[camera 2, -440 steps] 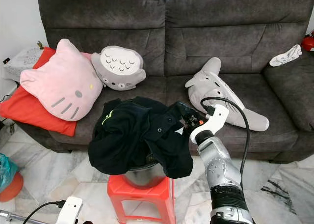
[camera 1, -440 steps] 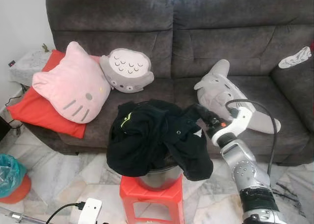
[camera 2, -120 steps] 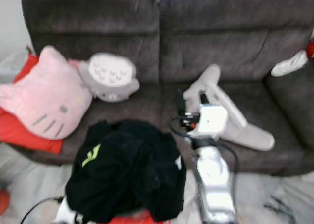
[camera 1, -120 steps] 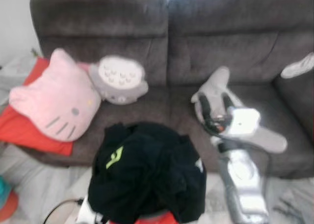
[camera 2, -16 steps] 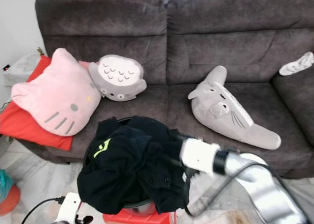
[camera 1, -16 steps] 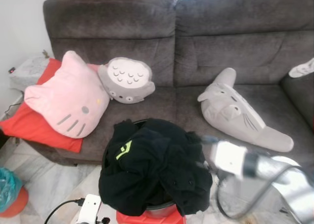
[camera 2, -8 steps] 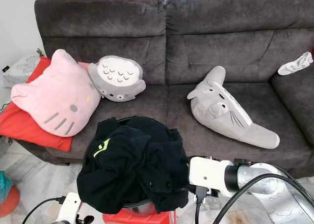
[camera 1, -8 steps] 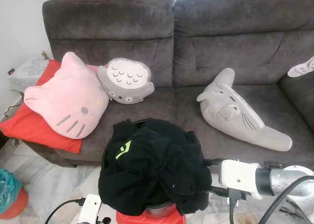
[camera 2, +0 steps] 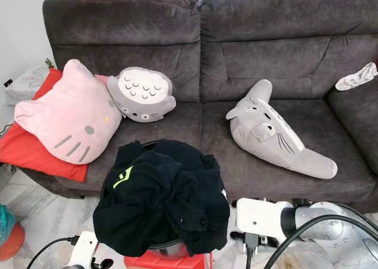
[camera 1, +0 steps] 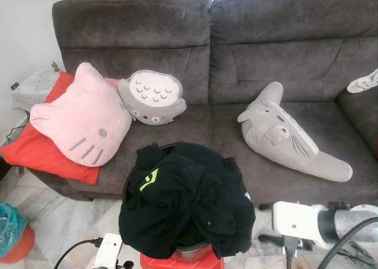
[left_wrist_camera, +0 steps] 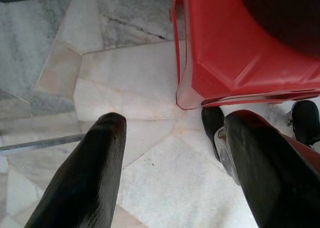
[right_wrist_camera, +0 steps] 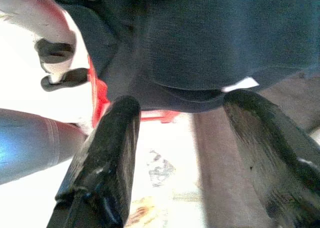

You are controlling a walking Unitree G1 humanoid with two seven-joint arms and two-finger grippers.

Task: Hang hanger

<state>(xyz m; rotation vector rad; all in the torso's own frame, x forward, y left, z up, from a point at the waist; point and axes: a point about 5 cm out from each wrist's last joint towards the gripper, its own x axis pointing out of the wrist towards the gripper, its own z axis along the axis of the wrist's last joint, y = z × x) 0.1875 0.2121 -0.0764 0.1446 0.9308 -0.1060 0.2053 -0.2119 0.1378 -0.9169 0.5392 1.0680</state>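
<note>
Right hand (right_wrist_camera: 180, 138): low at near right, just right of the black clothing pile (camera 2: 162, 198); fingers spread wide, nothing between them, pointing toward the hanging underside of the cloth.
Right arm (camera 2: 307, 222): silver, with a white wrist block, reaching in from the near right edge.
Left hand (left_wrist_camera: 175, 153): low over the marble floor (left_wrist_camera: 130, 88), fingers wide apart, holding nothing; red stool (left_wrist_camera: 240, 43) just beyond the fingertips.
Hanger: cannot make one out; if it lies in the pile, the cloth hides it.
Clothing pile: heaped over a dark round container on the red stool, near centre; green mark on its left side.
Sofa (camera 1: 266, 39): dark grey, far side of the scene.
On sofa: pink cat cushion (camera 1: 80, 118) on a red cushion (camera 1: 35, 151) at left; grey owl-like cushion (camera 1: 153, 98) beside it; grey plush (camera 1: 289, 133) at right.
</note>
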